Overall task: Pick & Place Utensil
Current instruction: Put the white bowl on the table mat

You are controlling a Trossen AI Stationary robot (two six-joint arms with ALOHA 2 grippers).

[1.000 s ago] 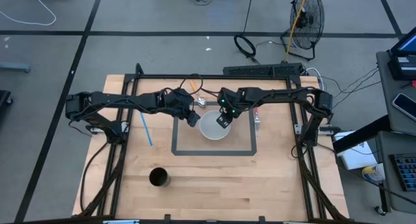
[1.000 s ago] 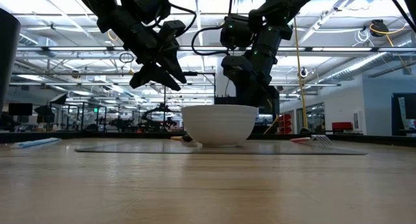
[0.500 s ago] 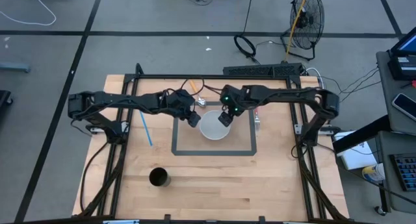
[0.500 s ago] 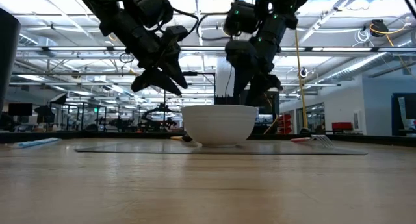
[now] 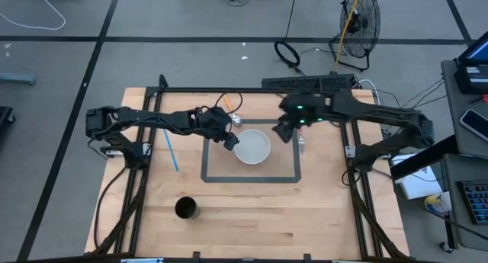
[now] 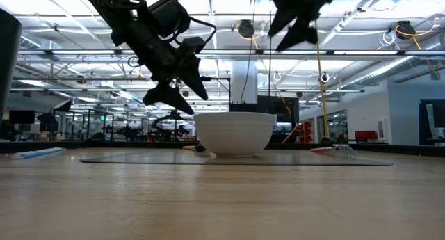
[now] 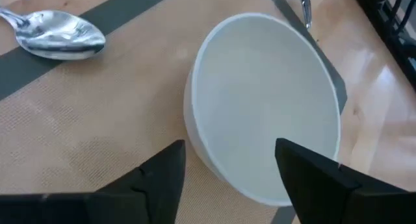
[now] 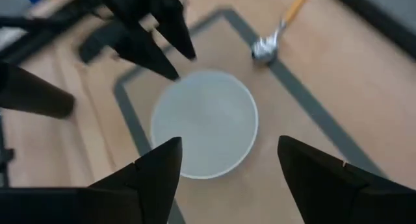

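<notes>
Bowl: we see a white bowl on the grey-framed mat, in the middle of the wooden table. It stands upright and we see nothing inside it in the two wrist views.
Spoon: a metal spoon with an orange handle lies on the table at about 11 o'clock from the bowl, its head on the mat's grey border. It is near the bowl but apart from it.
Fork: a fork with a reddish handle lies at about 3 o'clock from the bowl, at the mat's edge.
Left gripper: the left gripper hangs just at the bowl's 9 o'clock rim, a little above it in the low view. Its two fingers stand apart and we see nothing between them.
Right gripper: the right gripper is at about 2 o'clock from the bowl and high above the table. Its fingers are spread wide, with no object in them.
Other things: a blue straw lies at 9 o'clock, well apart from the bowl, and a dark cup stands at about 7 o'clock, near the table's front.
</notes>
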